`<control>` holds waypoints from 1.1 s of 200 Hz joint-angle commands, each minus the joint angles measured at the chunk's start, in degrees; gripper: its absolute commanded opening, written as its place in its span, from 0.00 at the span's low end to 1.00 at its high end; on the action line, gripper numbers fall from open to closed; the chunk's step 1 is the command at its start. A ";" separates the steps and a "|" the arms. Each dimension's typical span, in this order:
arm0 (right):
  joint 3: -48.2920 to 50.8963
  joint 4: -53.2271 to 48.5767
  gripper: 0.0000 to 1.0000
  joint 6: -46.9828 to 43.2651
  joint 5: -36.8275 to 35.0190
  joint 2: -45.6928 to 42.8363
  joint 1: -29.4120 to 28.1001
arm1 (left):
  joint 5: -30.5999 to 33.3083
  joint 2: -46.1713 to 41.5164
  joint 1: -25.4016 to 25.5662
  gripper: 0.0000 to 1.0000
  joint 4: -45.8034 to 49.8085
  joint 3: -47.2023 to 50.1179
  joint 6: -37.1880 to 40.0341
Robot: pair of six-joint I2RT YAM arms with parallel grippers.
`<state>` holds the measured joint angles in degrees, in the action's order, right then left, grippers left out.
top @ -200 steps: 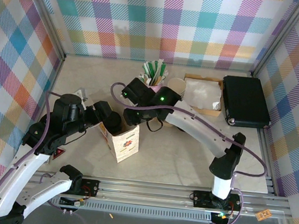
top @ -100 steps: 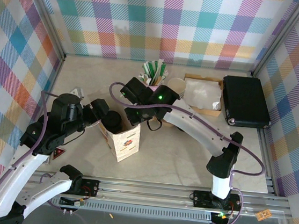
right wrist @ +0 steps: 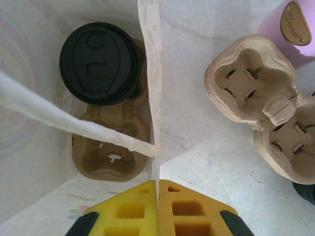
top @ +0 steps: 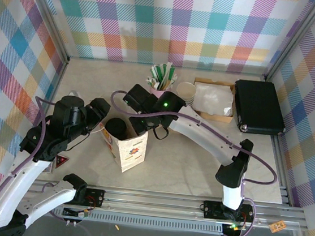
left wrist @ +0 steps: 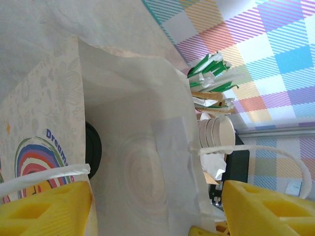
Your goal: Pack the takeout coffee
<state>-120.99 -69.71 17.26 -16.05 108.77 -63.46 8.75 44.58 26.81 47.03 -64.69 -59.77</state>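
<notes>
The takeout coffee (top: pixel 116 127) stands inside a white paper bag (top: pixel 131 149) in the middle of the table, its black lid (right wrist: pixel 100 64) facing up. It sits in one socket of a brown cardboard carrier (right wrist: pixel 106 147) on the bag's floor. My right gripper (right wrist: pixel 157 189) is shut on the top edge of the bag's right wall, at the handle's root (top: pixel 139 124). My left gripper (left wrist: pixel 157 211) is open at the bag's left side (top: pixel 102 113), its yellow fingers (left wrist: pixel 44 209) spread wide across the mouth, with the lid's edge (left wrist: pixel 93 150) showing inside.
One empty two-socket cardboard carrier lies just right of the bag. Behind it stand a pink cup of green straws (top: pixel 162 76), a stack of cream cups (top: pixel 186 91), a tray of napkins (top: pixel 211 98) and a black box (top: pixel 258 107).
My right gripper has closed on the bag's edge. Both arms and the bag's mouth have shifted slightly left, and the lid shows more fully from above.
</notes>
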 commanded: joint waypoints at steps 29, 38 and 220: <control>-2.77 -1.56 0.06 -2.18 -1.91 1.41 -0.44 | 2.71 -0.50 -0.34 0.70 2.11 -2.55 -2.79; -2.93 -1.57 0.06 -2.31 -2.06 1.36 -0.42 | 2.44 -0.46 -0.32 0.70 1.82 -2.55 -2.96; -5.85 -5.17 0.06 -3.85 -1.35 3.73 -0.46 | -12.01 -2.71 -0.28 0.59 -4.95 1.15 13.70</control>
<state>-125.84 -72.47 14.20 -17.58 111.83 -63.46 0.30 42.96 26.81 45.25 -65.06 -50.19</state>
